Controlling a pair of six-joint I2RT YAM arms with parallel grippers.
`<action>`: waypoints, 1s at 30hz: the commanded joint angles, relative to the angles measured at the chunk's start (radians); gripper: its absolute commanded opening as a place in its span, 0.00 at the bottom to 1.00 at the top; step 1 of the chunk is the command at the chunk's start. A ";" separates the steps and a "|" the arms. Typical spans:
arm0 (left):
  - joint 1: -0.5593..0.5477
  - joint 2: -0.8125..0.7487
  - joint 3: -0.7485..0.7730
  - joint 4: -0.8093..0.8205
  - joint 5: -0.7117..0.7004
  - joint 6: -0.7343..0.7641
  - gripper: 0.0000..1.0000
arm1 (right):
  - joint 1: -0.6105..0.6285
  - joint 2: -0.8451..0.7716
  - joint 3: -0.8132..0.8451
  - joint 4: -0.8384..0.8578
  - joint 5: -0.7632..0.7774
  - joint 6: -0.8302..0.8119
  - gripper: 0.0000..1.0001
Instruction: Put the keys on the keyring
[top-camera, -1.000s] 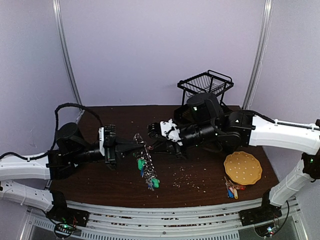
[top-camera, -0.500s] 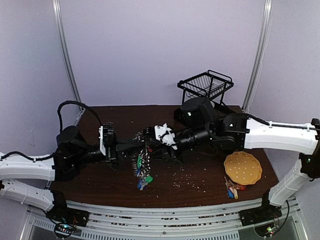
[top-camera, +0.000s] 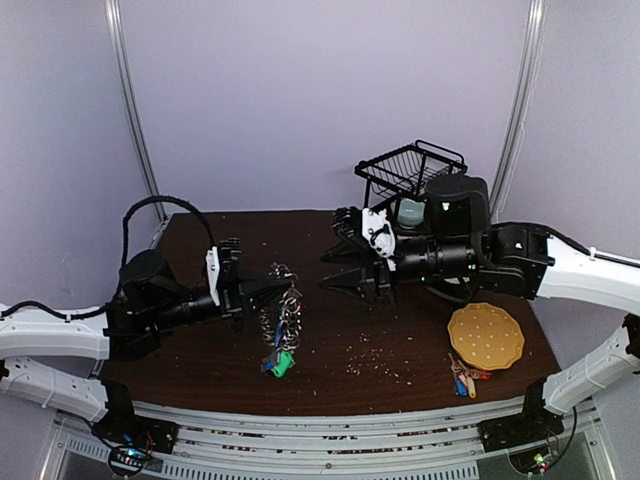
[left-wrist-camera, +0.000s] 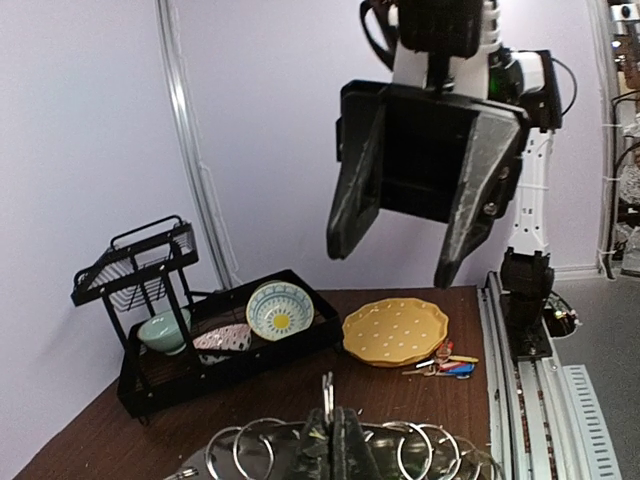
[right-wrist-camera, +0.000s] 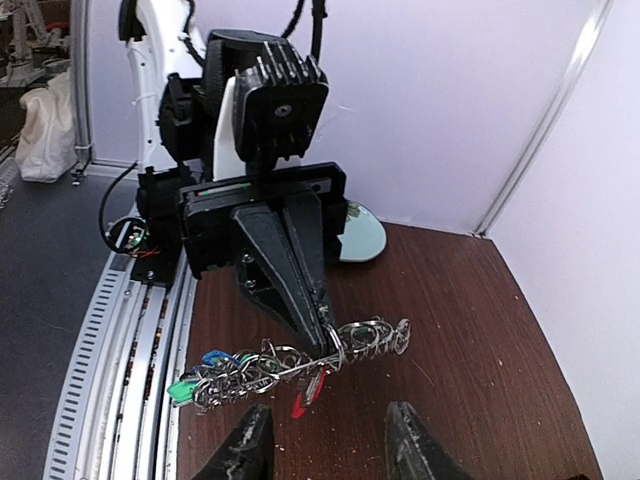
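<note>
The keyring (top-camera: 284, 322), a large silver ring crowded with small metal loops, hangs from my left gripper (top-camera: 281, 290), which is shut on its top above the table. Green (top-camera: 282, 367) and blue tagged keys dangle at its lower end. In the right wrist view the keyring (right-wrist-camera: 270, 362) stretches sideways under the left gripper (right-wrist-camera: 327, 335), with a green tag (right-wrist-camera: 183, 392), a blue tag (right-wrist-camera: 214, 357) and a red key (right-wrist-camera: 305, 399). My right gripper (top-camera: 330, 268) is open and empty, a short way right of the ring. Its fingers (right-wrist-camera: 246, 448) show at the bottom edge.
A yellow dotted plate (top-camera: 485, 335) lies at the right, with a small loose bunch of red, yellow and blue keys (top-camera: 462, 380) in front of it. A black wire rack (top-camera: 411, 171) with bowls (left-wrist-camera: 279, 309) stands at the back right. Crumbs dot the table.
My right gripper has pulled back to the right, away from the keyring, and stands open. The ring has swung down and now hangs from the left gripper alone, slightly higher.
</note>
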 joint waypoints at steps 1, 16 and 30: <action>0.003 0.019 0.091 -0.121 -0.180 -0.021 0.00 | -0.018 0.008 -0.021 0.037 0.146 0.088 0.39; 0.127 0.051 0.313 -0.911 -0.280 0.147 0.00 | -0.042 -0.030 -0.103 -0.011 0.348 0.167 0.40; 0.158 0.540 0.406 -0.699 -0.137 0.136 0.00 | -0.043 -0.055 -0.136 -0.011 0.403 0.187 0.41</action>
